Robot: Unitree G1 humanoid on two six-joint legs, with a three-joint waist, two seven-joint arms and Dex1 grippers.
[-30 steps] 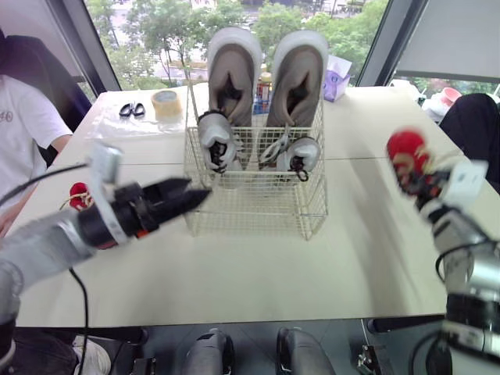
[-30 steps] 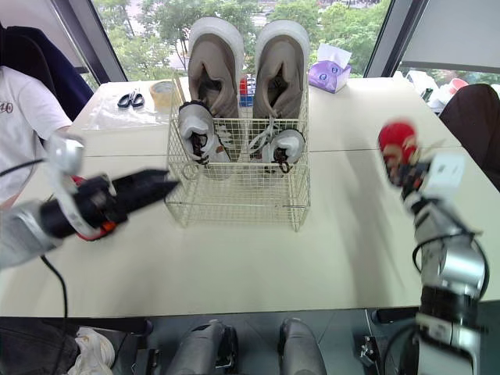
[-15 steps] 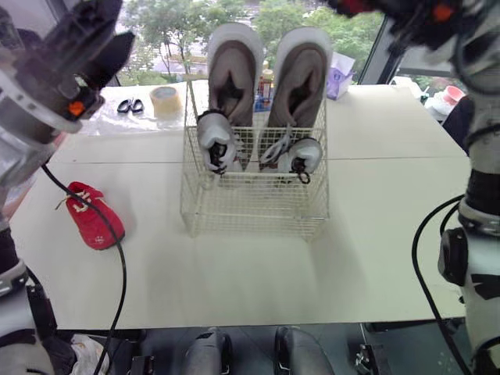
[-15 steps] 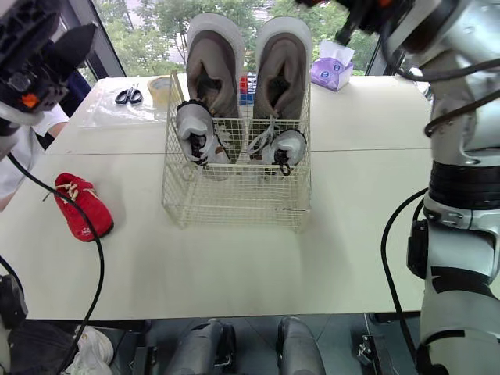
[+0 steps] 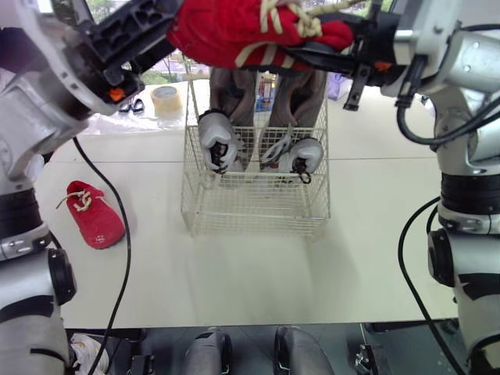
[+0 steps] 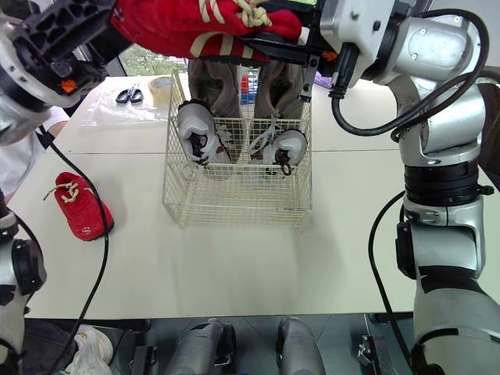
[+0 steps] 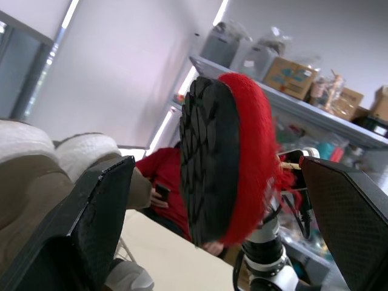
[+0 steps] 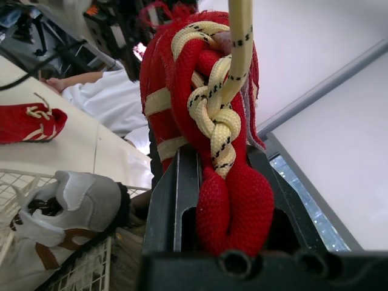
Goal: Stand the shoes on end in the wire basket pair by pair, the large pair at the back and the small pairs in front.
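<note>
Here, the red shoe [image 5: 250, 31] hangs in the air high above the wire basket [image 5: 254, 207], lying about level with its sole turned away from the basket's front. The right gripper [image 8: 223, 200] has it: the two black fingers are closed on the laced part of the upper, one at each side, and the cream lace [image 8: 221, 115] runs up between them. The left gripper [image 7: 215, 170] is wide open and holds nothing; the black ribbed sole faces it in the gap between the fingers, and I see space at both sides.

I judge this shoe to be light and small. The red upper looks like soft cloth, so it will give under the fingers and may turn in the grip. The sole looks stiffer and rough, not slippery. A firmer hold would therefore be across the sole and heel, or on the edge of the opening, rather than on the laces only. The loose lace ends could catch on the wire when the shoe goes down.

Inside the basket, the large pair [image 5: 226, 90] stands at the back and a small grey pair [image 5: 217, 141] just before it. The front row looks free. The second red shoe [image 5: 94, 215] lies on the table [image 5: 250, 273] to the left of the basket, well apart from it.
</note>
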